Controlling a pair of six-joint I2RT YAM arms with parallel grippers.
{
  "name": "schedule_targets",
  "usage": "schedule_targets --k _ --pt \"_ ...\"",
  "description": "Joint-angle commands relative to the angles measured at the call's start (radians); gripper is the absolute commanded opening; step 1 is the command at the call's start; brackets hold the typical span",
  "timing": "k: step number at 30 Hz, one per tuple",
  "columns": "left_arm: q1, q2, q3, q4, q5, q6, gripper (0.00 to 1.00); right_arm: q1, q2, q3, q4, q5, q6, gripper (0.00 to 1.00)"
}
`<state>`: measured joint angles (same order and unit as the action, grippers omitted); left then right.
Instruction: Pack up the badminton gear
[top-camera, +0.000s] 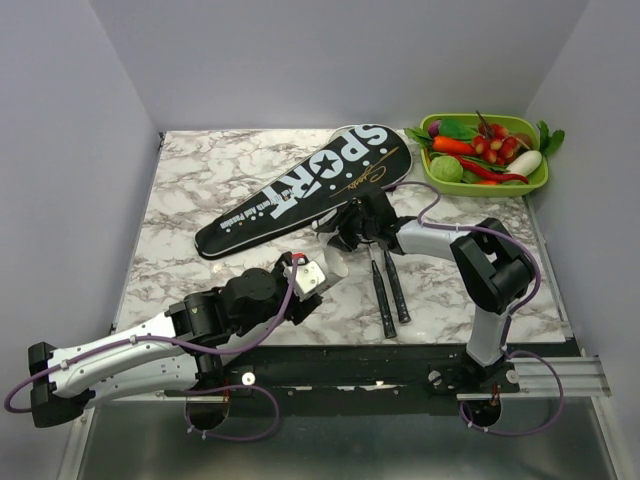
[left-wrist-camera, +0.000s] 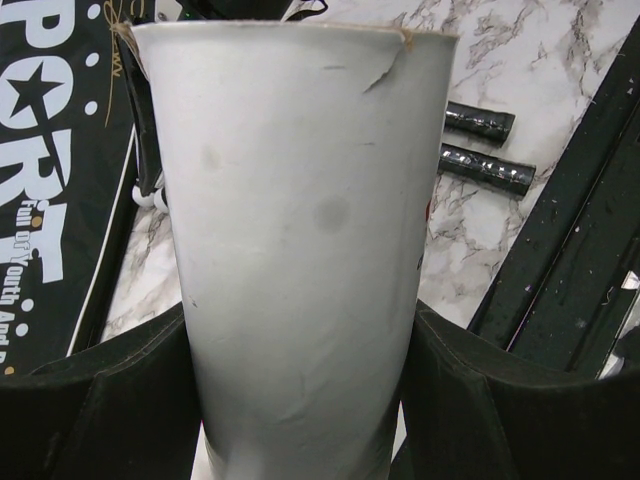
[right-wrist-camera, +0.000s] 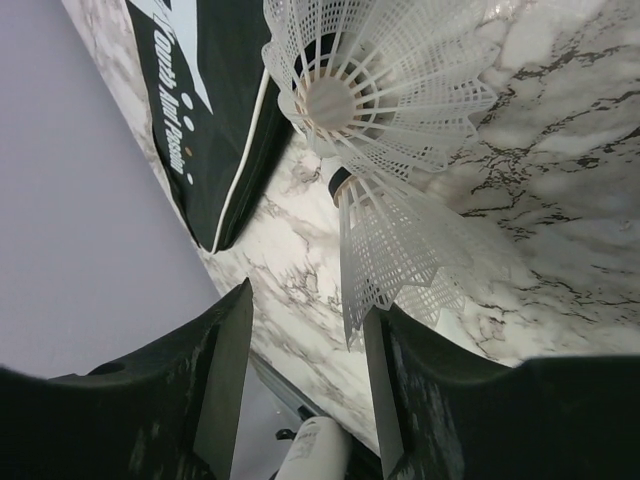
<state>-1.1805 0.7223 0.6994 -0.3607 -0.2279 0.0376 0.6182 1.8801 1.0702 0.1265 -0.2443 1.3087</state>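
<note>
Top external view: black cover (top-camera: 290, 195), lettered SPORT, lies slantwise across the marble worktop (top-camera: 200, 160), wide end toward the green tray (top-camera: 500, 119) of toy vegetables in the far right corner. Two black handles lie side by side near the front edge, right of centre: one racket handle (top-camera: 381, 295), second racket handle (top-camera: 397, 287) just beside it. Their upper parts pass beneath the right gripper (top-camera: 352, 228) and are lost; shafts and heads not made out. Right gripper sits low at the cover's near edge, dark against dark, jaws unreadable from above. Right wrist view: jaws parted, bare worktop in the gap, nothing pinched. Two white mesh-skirted shuttlecocks lie just beyond, upper shuttlecock (right-wrist-camera: 380, 80) and lower shuttlecock (right-wrist-camera: 395, 250), close together. Lower skirt comes near one finger tip; contact there cannot be told. Cover cut off at the upper left of that view. Left gripper (top-camera: 318, 278) is clenched on a white tube (left-wrist-camera: 310, 250), which fills the left wrist view, rim torn at one spot, inside hidden. From above, the tube's mouth points toward the right gripper. Butt ends of both handles show at right in the left wrist view; cover lettering cut off at left
</note>
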Motion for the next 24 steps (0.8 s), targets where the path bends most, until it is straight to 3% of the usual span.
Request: schedule_targets --k 1,3,6,9,11,12,16,24 --pt "-0.002 0.005 0.017 -0.027 -0.025 -0.019 0.00 0.005 0.019 0.031 0.004 0.069 -0.022 0.54" --pt "-0.002 0.006 0.017 -0.026 -0.025 -0.018 0.00 0.005 0.014 0.034 -0.010 0.082 -0.031 0.52" --pt "-0.002 0.009 0.017 -0.026 -0.027 -0.018 0.00 0.005 0.008 0.036 -0.028 0.098 -0.046 0.41" --pt "-0.002 0.011 0.017 -0.026 -0.027 -0.016 0.00 0.003 0.005 0.034 -0.044 0.115 -0.055 0.22" --pt "-0.002 0.012 0.017 -0.026 -0.022 -0.016 0.00 0.005 0.005 0.036 -0.047 0.125 -0.075 0.03" --pt "-0.002 0.015 0.017 -0.026 -0.021 -0.016 0.00 0.003 0.004 0.037 -0.050 0.129 -0.084 0.01" --pt "-0.001 0.019 0.015 -0.026 -0.018 -0.018 0.00 0.003 -0.036 0.019 -0.059 0.138 -0.161 0.00" --pt "-0.002 0.026 0.012 -0.017 0.019 -0.016 0.00 0.002 -0.310 -0.076 -0.170 0.041 -0.361 0.00"
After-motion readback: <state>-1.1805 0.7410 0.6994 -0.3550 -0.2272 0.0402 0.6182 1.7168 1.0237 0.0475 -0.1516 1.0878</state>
